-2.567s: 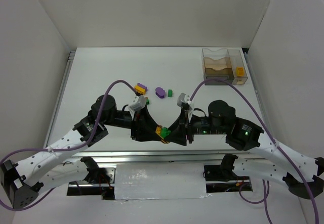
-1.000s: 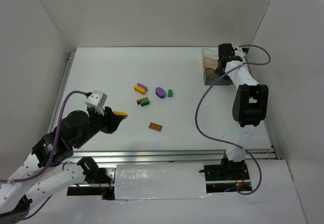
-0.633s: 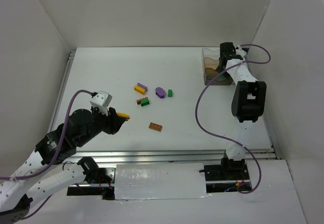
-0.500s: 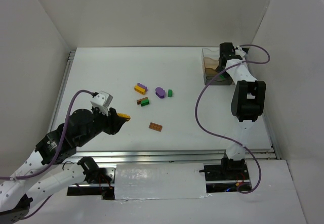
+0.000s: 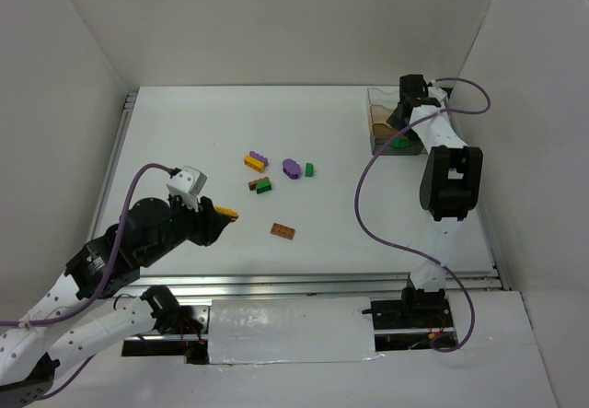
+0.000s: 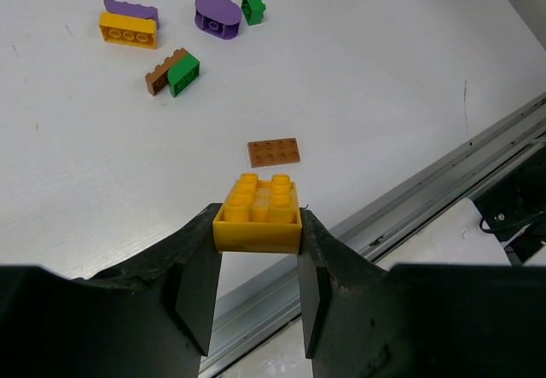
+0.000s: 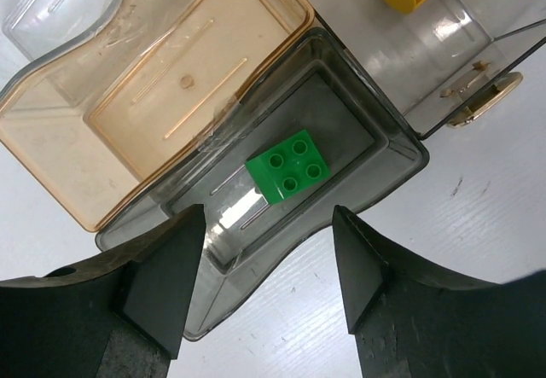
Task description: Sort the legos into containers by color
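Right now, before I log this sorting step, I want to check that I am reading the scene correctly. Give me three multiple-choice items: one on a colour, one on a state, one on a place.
1. What colour is the held brick in the left gripper?
A purple
B yellow
C green

2. The right gripper is:
A shut on a brick
B shut on nothing
C open

3. Where is the green brick?
A in the grey compartment
B in the left gripper
C in the right gripper

Answers:
1 B: the left wrist view shows it yellow, clamped between the fingers.
2 C: its fingers stand wide apart, with nothing between them.
3 A: it lies on that compartment's floor, below the open fingers.
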